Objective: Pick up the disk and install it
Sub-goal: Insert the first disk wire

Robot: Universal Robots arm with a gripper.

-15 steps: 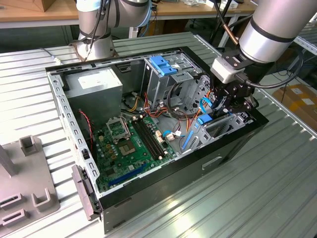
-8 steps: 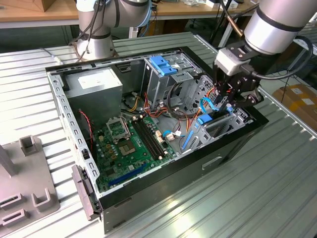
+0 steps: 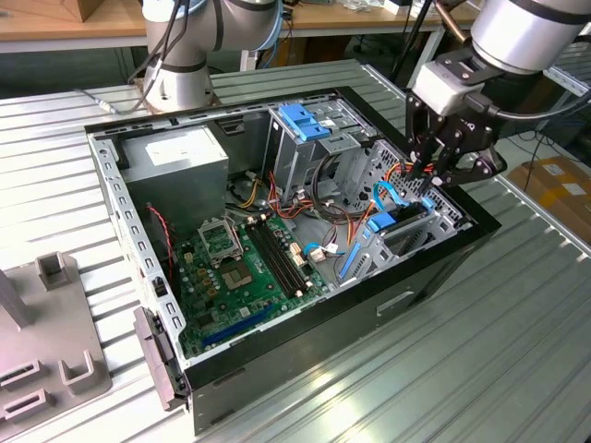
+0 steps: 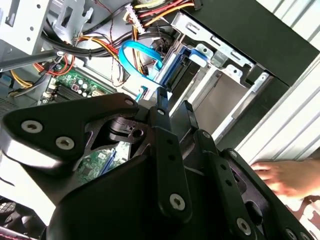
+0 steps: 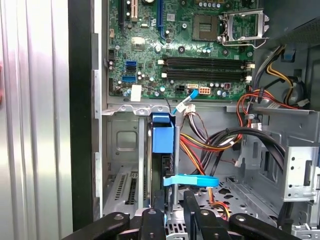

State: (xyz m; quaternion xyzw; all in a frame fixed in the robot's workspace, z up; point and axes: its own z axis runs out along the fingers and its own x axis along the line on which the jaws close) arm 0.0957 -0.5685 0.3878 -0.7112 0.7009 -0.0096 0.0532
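The disk (image 3: pixel 391 231) stands on edge in the drive bay at the corner of the open computer case (image 3: pixel 443 263) on the exterior view's right. Its blue rail (image 5: pixel 163 134) and dark edge show in the first wrist view, and the disk (image 4: pixel 181 72) also lies just past the fingertips in the second wrist view. My gripper (image 3: pixel 428 175) hangs right above it, near a light blue cable. Its black fingers (image 5: pixel 154 210) stand a little apart, straddling the line of the disk's edge with nothing clamped between them. The gripper (image 4: pixel 174 99) tips point down into the bay.
Inside the case are a green motherboard (image 3: pixel 240 263), a grey power-supply box (image 3: pixel 180 157), a blue-topped drive cage (image 3: pixel 309 125) and bundles of cables (image 5: pixel 210 140). A person's hand (image 4: pixel 285 177) rests on the ribbed table beside the case. A grey fixture (image 3: pixel 46 341) sits at the exterior view's left.
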